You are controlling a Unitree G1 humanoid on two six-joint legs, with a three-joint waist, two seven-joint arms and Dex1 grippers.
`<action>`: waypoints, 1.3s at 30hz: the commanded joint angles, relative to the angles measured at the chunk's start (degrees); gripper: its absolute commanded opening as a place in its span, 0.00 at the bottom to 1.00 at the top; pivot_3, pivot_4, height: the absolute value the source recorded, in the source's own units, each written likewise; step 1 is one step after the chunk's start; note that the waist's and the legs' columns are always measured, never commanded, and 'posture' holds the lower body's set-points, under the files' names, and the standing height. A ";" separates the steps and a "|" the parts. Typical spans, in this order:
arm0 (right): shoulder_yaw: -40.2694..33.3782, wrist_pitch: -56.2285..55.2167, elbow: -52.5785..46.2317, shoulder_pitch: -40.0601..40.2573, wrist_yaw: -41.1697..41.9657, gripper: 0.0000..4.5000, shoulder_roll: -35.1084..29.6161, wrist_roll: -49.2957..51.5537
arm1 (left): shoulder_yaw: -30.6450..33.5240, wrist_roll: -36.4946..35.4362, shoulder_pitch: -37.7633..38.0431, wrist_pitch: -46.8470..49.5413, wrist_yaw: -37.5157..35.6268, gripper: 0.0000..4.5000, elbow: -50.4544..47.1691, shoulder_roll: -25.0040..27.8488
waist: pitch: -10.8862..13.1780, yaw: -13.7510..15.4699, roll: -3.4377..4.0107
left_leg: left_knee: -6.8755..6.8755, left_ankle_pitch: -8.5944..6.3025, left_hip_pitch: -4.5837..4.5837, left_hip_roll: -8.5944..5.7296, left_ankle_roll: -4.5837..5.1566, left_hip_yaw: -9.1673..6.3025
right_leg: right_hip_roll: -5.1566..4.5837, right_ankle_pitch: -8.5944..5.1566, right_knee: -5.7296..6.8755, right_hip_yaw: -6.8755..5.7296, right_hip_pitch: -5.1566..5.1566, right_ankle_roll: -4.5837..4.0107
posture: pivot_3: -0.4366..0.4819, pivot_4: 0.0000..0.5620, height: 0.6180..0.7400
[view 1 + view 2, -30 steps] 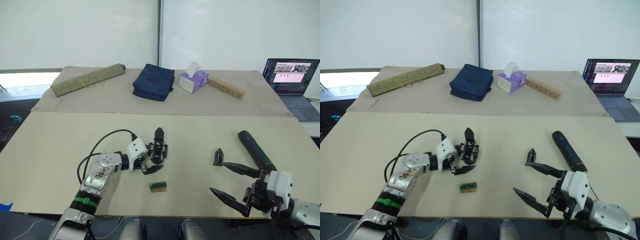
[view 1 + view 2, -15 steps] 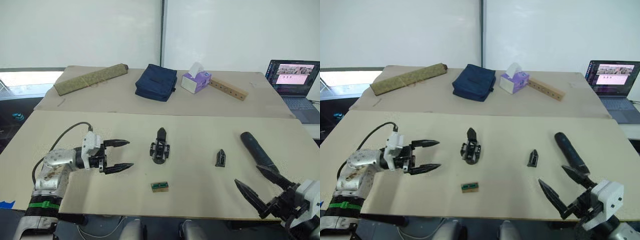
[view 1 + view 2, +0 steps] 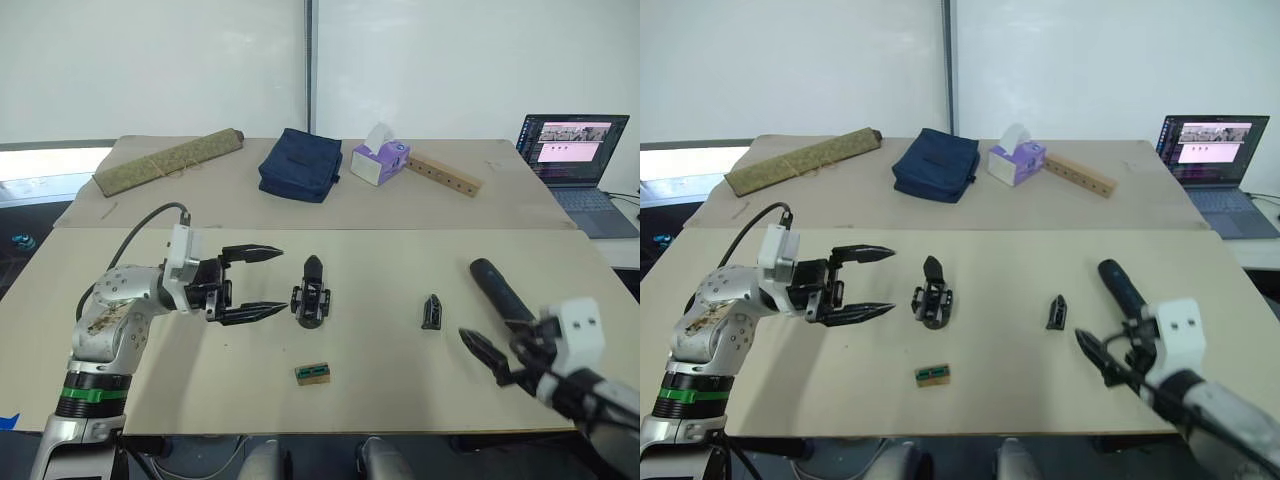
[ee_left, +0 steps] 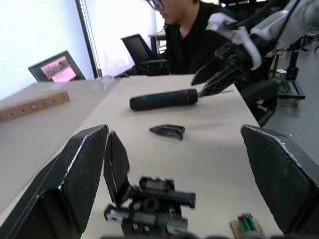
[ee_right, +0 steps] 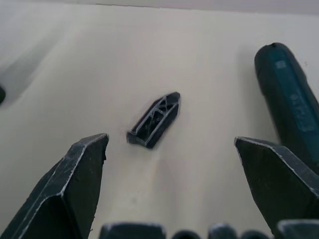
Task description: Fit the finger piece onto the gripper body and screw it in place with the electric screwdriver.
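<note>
The gripper body [image 3: 310, 305], a small black block with one pointed finger, stands at the table's middle. My left gripper [image 3: 278, 280] is open just to its left, fingertips higher than it and not touching. The finger piece [image 5: 154, 119], a small black wedge, lies on the table to the right of the body. Right of that lies the electric screwdriver [image 3: 497, 290], a thick dark cylinder. My right gripper [image 3: 480, 352] is open near the front edge, pointing at the finger piece from a short way off, with the screwdriver beside its outer finger.
A small green-and-brown block [image 3: 313, 373] lies in front of the gripper body. At the back are a rolled mat [image 3: 170, 160], a blue pouch [image 3: 298, 163], a tissue box [image 3: 378, 163], a wooden bar with holes [image 3: 443, 174] and a laptop [image 3: 565, 140]. A person [image 4: 189, 35] sits beyond the table.
Both grippers drew back from the parts, then the right came in again. The left has moved left and up, away from the gripper body. The right has come down toward the finger piece. The parts have stayed put.
</note>
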 commanded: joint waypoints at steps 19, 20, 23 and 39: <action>22.01 10.35 25.82 -25.06 -39.38 0.80 5.50 16.96 | 2.64 -1.79 7.90 2.40 4.69 1.00 -10.74 1.87 | -0.01 0.09 -0.08 | 0.04 0.02 -0.31 0.05 0.04 -0.21 | 0.03 0.02 -0.04 0.00 -0.14 0.07 | 0.48 0.27 1.00; 22.30 10.68 25.73 -24.83 -39.23 0.73 5.60 16.69 | 2.74 -1.84 8.10 2.33 4.81 1.00 -10.93 1.96 | -0.01 0.05 -0.08 | 0.04 0.02 -0.31 0.05 0.04 -0.21 | 0.04 0.02 -0.05 0.00 -0.14 0.07 | 0.48 0.27 1.00; 23.01 11.52 25.23 -24.10 -39.21 0.50 6.05 17.14 | 2.81 -1.95 8.25 2.00 5.29 1.00 -11.25 2.11 | -0.02 0.02 -0.10 | 0.03 0.02 -0.30 0.06 0.04 -0.20 | 0.07 0.02 -0.05 0.00 -0.14 0.06 | 0.48 0.27 1.00; 27.01 -11.60 5.47 -28.47 -6.55 0.25 -0.87 -13.70 | 5.54 -11.74 3.54 15.83 20.65 1.00 -13.44 -1.57 | 0.18 -0.10 0.22 | 0.02 0.03 -0.38 0.09 0.04 -0.26 | 0.19 0.01 -0.03 0.01 -0.31 0.07 | 0.48 0.27 1.00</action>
